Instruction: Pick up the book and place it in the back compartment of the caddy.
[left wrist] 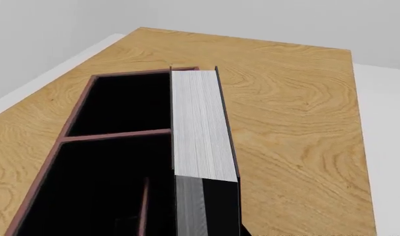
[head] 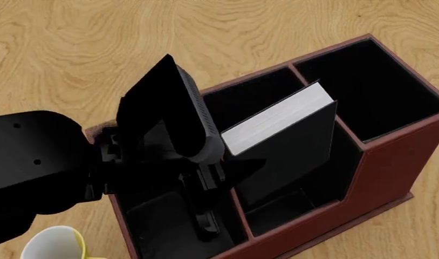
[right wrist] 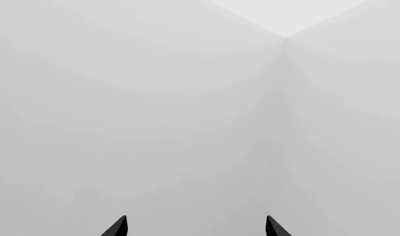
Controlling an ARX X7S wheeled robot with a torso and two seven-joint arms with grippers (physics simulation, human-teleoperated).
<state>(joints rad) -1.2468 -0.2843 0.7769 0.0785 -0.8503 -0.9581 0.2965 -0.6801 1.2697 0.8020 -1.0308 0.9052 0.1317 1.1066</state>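
Observation:
The black book (head: 295,148) with white page edges (left wrist: 200,128) stands tilted in the middle column of the maroon caddy (head: 396,162). Its lower end reaches down into the small near middle cell, the front compartment (head: 295,213), and its top leans over the far middle cell. My left gripper (head: 213,181) is at the book's near end, low over the caddy, and appears shut on it. In the left wrist view the book runs straight out from the jaws beside the caddy's black cells (left wrist: 118,103). My right gripper (right wrist: 194,227) is open and empty, facing a blank wall.
A white-and-yellow mug (head: 57,243) stands on the wooden table (head: 97,43) next to the caddy's near left corner, under my left arm. The caddy's tallest cell (head: 370,86) is at the far right. The table's edges show in the left wrist view (left wrist: 357,98).

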